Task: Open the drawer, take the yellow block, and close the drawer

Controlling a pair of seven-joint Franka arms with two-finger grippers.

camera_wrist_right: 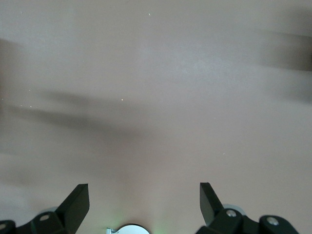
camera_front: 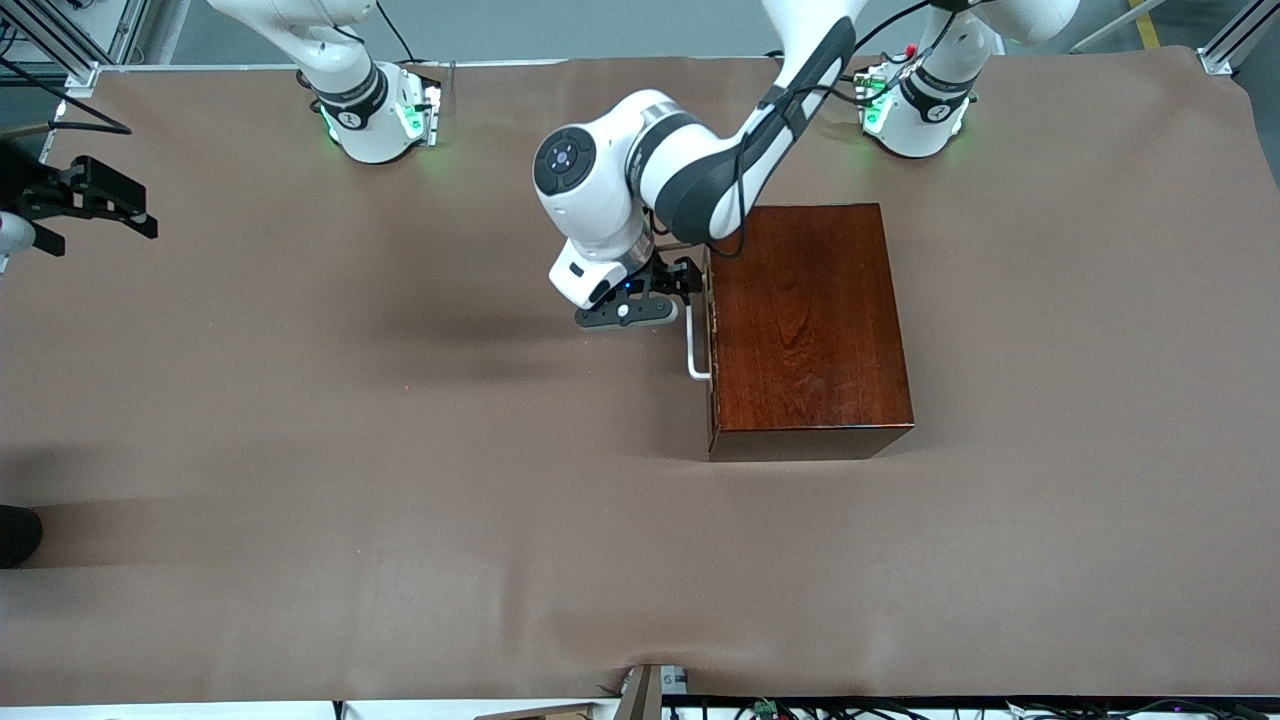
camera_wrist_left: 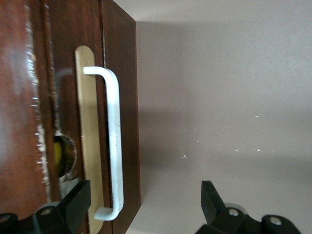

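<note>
From the front camera you see the dark wooden box (camera_front: 808, 330) on the brown counter (camera_front: 400, 500), with the drawer (camera_front: 711, 340) pushed in and its white handle (camera_front: 693, 350) sticking out toward the right arm's end. Only the left wrist camera lets you peek at a bit of yellow (camera_wrist_left: 59, 155) through a round hole in the drawer front; you cannot tell if that is the yellow block. The left jaws (camera_front: 668, 290) sit in front of the drawer, at about 10 o'clock from the handle in the front view. They are wide apart, with the end of the handle between them, not touching. The right jaws (camera_front: 100, 205) wait at the right arm's end, also wide apart, holding nothing.
</note>
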